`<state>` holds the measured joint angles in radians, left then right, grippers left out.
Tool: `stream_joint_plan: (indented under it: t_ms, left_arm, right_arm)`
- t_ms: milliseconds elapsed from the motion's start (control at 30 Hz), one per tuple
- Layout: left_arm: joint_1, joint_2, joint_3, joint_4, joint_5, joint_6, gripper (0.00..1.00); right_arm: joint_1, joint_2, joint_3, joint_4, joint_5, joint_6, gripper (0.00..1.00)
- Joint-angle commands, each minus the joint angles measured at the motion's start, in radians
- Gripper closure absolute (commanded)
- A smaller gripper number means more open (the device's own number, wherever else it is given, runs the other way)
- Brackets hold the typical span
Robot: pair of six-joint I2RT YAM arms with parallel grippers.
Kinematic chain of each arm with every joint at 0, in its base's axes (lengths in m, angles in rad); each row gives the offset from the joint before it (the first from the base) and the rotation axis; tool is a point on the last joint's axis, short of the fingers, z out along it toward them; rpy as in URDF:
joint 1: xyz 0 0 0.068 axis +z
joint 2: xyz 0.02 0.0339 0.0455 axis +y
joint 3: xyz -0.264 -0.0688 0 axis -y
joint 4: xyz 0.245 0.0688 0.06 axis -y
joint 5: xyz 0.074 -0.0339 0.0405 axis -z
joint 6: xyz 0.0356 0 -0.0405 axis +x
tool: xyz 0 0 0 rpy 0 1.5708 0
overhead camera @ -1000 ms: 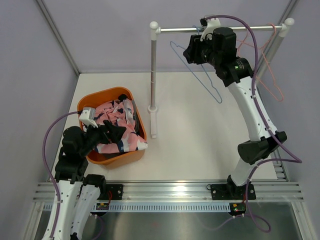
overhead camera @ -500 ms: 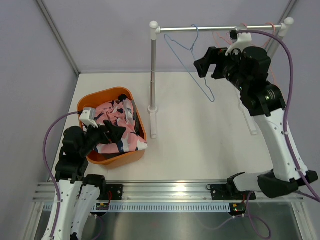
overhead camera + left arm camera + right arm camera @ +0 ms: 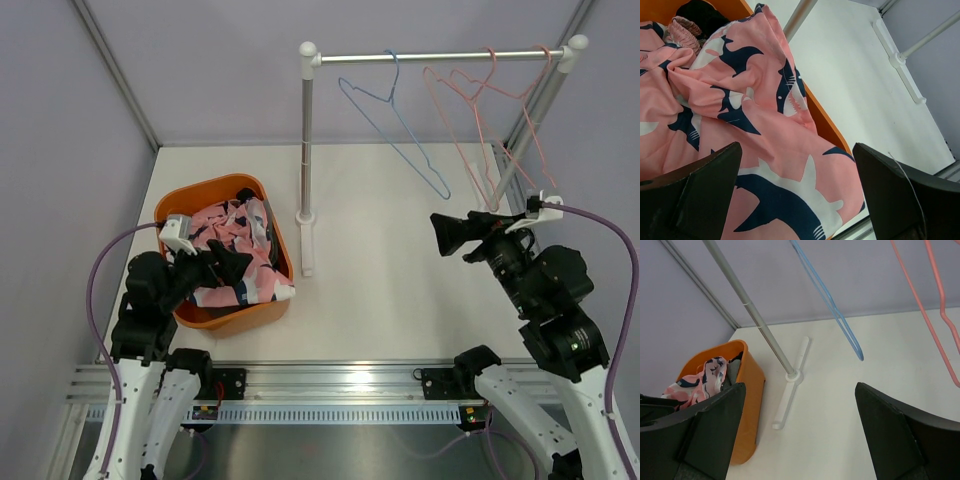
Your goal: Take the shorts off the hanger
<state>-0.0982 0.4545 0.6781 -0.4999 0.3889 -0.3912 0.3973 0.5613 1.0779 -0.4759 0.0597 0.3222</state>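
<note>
**Both hands empty, shorts already off the rail**

Both hands are holding nothing. The left hand [image 3: 238,268] hangs low over the orange plastic basket [image 3: 205,188] at the left of the overhead frame. Its two dark fingers are spread wide, with cloth lying between and just below them but not pinched. The right hand [image 3: 438,235] sits at the right of the frame, fingers also apart, pointing leftwards across the white table [image 3: 380,290] and well short of the rack.

The pink shorts with a navy shark print [image 3: 215,218] lie heaped in that basket. They are soft, thin woven stuff, rumpled into folds, with one flap spilling over the rim at the lower right of the tub. A heap like that has no real long axis. A gathered elastic waistband shows at the upper left of the left wrist view.

Up on the silver metal rail [image 3: 440,56], along the top of the frame, hang a thin blue wire hanger [image 3: 400,130] and pale pink wire hangers [image 3: 480,110]. All are bare and tilted.

The shorts lie directly under the left hand and far to the left of the right one, so any further handling falls to the left arm. To my eye the job looks finished. The cloth is limp and would drape and snag on the rim if lifted by one fold.
</note>
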Motion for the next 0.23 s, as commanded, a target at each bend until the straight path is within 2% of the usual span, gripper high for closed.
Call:
stream_joint_plan:
  t_ms: [0, 200]
  left_arm:
    - [-0.005, 0.016, -0.002, 0.035, 0.004, 0.008, 0.01]
    - [-0.005, 0.015, -0.003, 0.032, -0.013, 0.006, 0.01]
  right_arm:
    - [0.002, 0.023, -0.036, 0.002, 0.015, 0.008, 0.01]
    - [0.002, -0.034, -0.116, 0.061, 0.023, 0.003, 0.00]
